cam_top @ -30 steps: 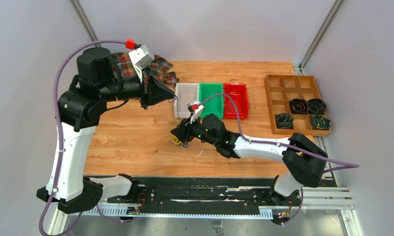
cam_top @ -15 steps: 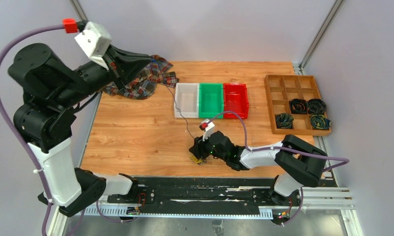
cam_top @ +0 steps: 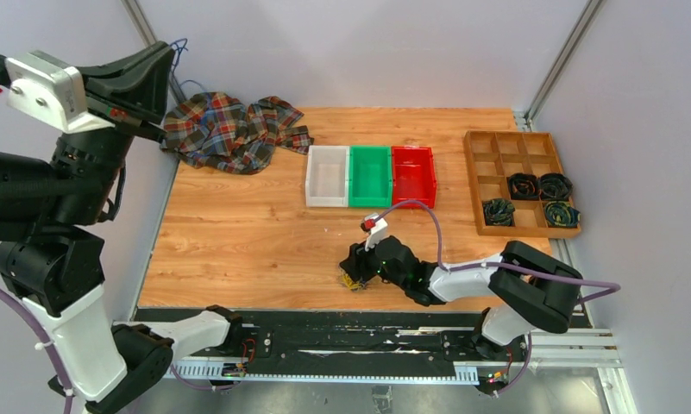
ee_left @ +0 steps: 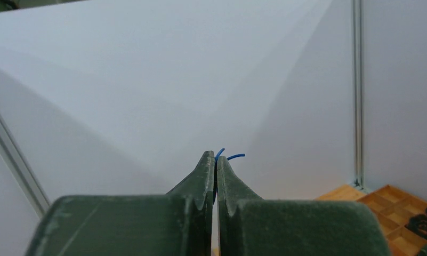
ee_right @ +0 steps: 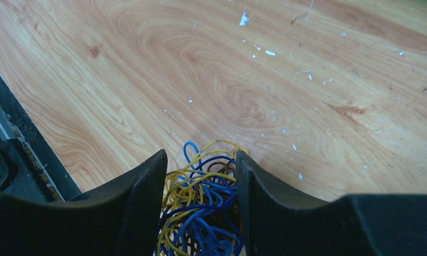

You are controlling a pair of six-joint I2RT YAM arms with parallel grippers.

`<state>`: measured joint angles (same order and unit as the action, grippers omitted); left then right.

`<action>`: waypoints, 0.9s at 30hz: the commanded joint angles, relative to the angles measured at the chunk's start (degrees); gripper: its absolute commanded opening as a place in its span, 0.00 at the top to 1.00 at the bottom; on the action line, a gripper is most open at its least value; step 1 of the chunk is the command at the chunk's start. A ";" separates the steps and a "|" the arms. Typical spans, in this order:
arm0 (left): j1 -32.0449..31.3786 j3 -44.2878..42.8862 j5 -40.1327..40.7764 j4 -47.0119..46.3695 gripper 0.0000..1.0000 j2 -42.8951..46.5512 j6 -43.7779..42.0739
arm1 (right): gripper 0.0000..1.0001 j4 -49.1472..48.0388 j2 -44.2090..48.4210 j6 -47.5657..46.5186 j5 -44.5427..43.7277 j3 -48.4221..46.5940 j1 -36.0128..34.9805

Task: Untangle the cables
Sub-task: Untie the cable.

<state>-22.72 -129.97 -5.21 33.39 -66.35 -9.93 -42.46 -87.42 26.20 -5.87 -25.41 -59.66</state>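
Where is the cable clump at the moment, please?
In the top view the cable clump lies near the table's front edge, between the right gripper's fingers.

The black-and-white left arm [cam_top: 65, 285] is being held raised high at the far left, its dark green two-finger gripper [ee_left: 215, 160] being pressed shut on a thin blue wire [ee_left: 233, 156]. The white-and-black right arm [cam_top: 462, 274] is being stretched low and leftward, its black gripper [ee_right: 200, 160] being held with fingers apart.
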 commanded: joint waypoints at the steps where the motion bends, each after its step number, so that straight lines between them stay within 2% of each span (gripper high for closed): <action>1: -0.43 9.09 1.12 2.39 1.00 2.42 -0.75 | 0.50 5.14 4.67 -0.47 -2.66 -0.54 -0.72; 7: -0.44 32.88 4.77 0.74 1.00 12.10 -3.51 | 0.53 10.58 11.65 -2.70 -1.58 -3.55 -0.72; 12: -0.44 48.31 8.00 -0.83 1.00 15.88 -6.07 | 0.53 14.50 14.95 -4.28 -1.21 -5.33 -0.71; 20: -0.38 62.81 9.90 -2.54 1.00 16.77 -10.25 | 0.52 15.96 17.09 -4.22 -3.29 -4.00 -0.48; 27: -0.39 65.28 9.28 -2.92 0.99 14.01 -10.35 | 0.52 16.29 17.26 -3.71 -4.64 -3.33 -0.21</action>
<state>-22.74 -64.77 3.53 33.82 -51.77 -19.14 -27.11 -71.05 22.87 -8.47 -29.39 -59.66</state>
